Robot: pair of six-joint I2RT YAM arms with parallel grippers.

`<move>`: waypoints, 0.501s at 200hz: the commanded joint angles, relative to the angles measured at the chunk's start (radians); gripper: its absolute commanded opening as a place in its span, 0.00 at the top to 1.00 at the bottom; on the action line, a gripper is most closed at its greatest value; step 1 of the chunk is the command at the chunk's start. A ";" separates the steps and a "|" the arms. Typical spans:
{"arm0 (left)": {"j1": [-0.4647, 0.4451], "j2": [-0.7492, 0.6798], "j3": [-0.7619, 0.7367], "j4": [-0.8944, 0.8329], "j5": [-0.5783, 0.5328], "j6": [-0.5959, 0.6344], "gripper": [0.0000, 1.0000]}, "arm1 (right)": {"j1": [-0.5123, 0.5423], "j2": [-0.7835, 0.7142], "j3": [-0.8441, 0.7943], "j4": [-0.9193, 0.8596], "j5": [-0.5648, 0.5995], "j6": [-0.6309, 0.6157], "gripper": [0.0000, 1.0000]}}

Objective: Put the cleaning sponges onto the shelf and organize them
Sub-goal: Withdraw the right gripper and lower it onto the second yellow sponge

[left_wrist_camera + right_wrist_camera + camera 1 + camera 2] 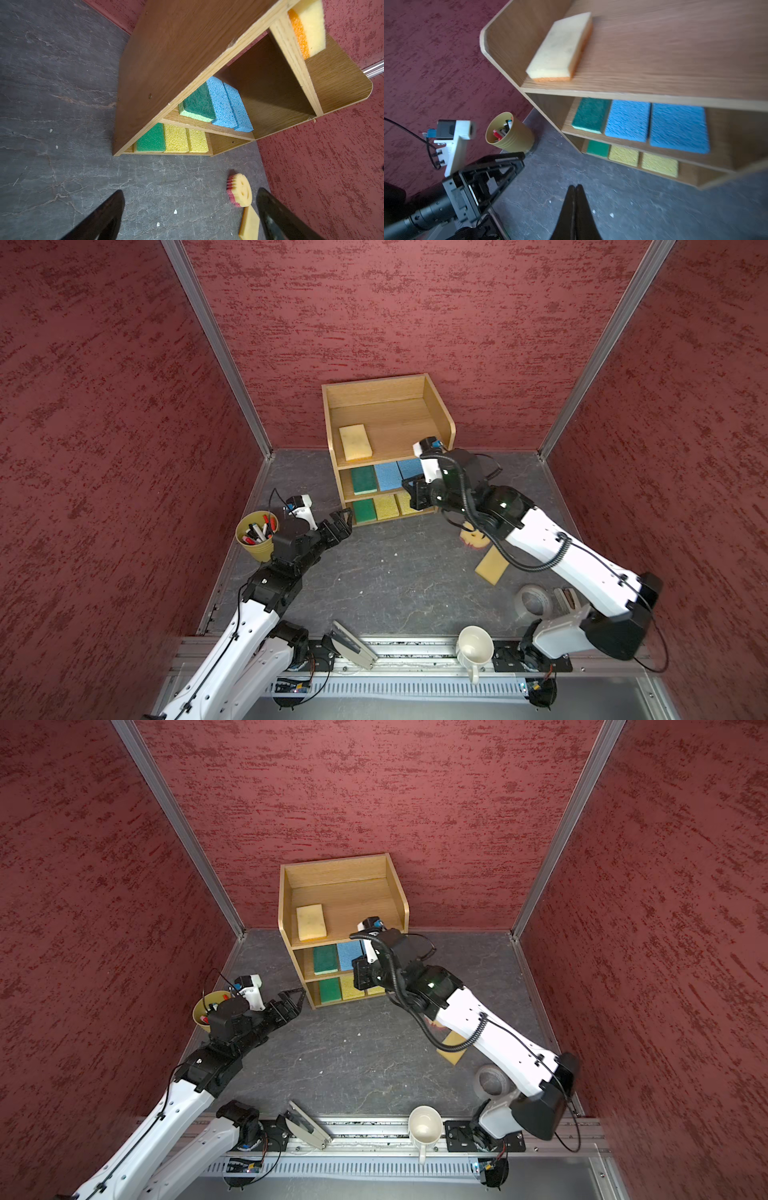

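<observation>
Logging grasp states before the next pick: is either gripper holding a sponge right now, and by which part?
Nothing is held. The left gripper stands open and empty; the right gripper is shut, gripping nothing.

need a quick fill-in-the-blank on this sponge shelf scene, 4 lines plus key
1. The light oak wooden three-tier shelf holds ___ sponges in all.
2. Its middle tier holds one dark green rectangular sponge and two ___ ones.
3. The dark grey table has ___ sponges lying on it, off the shelf.
4. The left gripper has its jaws ___.

Missing words: seven; blue; two; open.
</observation>
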 commanded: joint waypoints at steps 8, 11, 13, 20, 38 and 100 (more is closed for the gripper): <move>0.014 -0.026 0.012 0.016 0.015 0.060 0.00 | -0.069 -0.151 -0.220 -0.090 0.208 0.085 0.83; 0.015 -0.032 0.013 0.020 0.016 0.062 0.00 | -0.087 -0.177 -0.239 -0.096 0.199 0.095 0.82; 0.016 -0.034 0.012 0.021 0.016 0.063 0.00 | -0.098 -0.190 -0.256 -0.099 0.191 0.103 0.81; 0.019 -0.046 0.008 0.031 0.021 0.066 0.00 | -0.146 -0.234 -0.319 -0.110 0.157 0.125 0.78; 0.023 -0.085 0.003 0.046 0.027 0.057 0.00 | -0.257 -0.327 -0.456 -0.134 0.113 0.160 0.68; 0.029 -0.142 -0.016 0.101 0.107 0.099 0.00 | -0.621 -0.279 -0.752 0.026 -0.134 0.133 0.54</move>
